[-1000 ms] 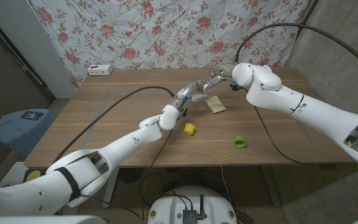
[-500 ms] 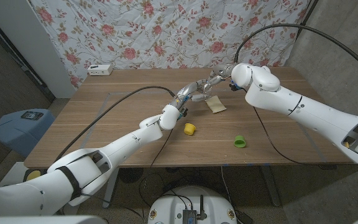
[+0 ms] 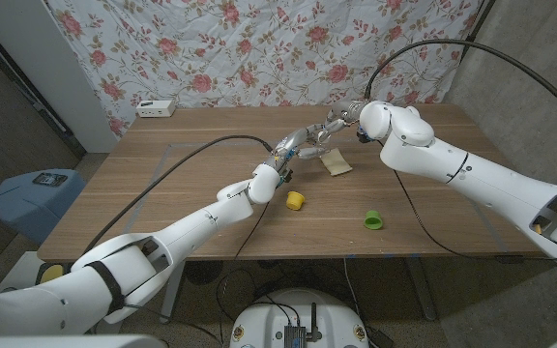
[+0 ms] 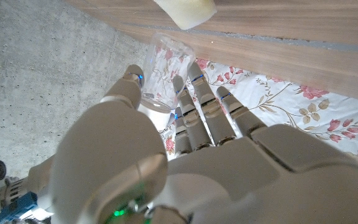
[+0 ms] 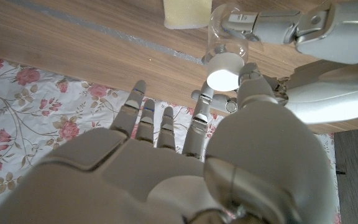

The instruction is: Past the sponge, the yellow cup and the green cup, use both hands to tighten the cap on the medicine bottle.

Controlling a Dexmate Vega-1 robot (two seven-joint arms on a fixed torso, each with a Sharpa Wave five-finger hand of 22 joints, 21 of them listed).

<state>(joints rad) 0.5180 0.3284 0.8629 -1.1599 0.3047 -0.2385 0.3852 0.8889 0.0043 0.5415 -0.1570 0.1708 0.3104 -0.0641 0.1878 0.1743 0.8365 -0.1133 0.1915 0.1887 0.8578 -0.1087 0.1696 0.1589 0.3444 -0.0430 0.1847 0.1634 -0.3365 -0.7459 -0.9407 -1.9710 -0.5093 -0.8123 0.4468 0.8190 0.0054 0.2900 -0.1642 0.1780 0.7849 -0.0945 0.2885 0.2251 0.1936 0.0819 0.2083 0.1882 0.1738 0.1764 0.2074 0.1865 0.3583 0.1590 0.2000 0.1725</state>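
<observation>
The bench point(image 3: 162, 184) is brown wood. Behind it hangs a white cloth point(image 3: 259, 48) patterned with pink roses. The sponge point(image 3: 336, 163) is pale yellow, one cup point(image 3: 296, 200) is yellow and the other cup point(image 3: 373, 220) green. The medicine bottle point(image 5: 225, 31) is clear with a white cap point(image 5: 224, 70). Both arms are white, with grey fingers point(image 5: 143, 115).

One medicine bottle point(image 5: 226, 38), clear-walled, with one white cap point(image 5: 224, 67) on it. Two cups on the surface point(image 3: 162, 193): one yellow cup point(image 3: 296, 200) and one green cup point(image 3: 373, 220). One sponge point(image 3: 336, 163), pale yellow. One white box point(image 3: 156, 108) at the far edge of the surface, near the wall. One flowered cloth point(image 3: 259, 48) hanging behind. Two robot hands: one left hand point(image 3: 293, 148) and one right hand point(image 3: 336, 121). Two black cables, one along each arm. One blue round thing point(image 3: 37, 193) on the floor beside the surface
</observation>
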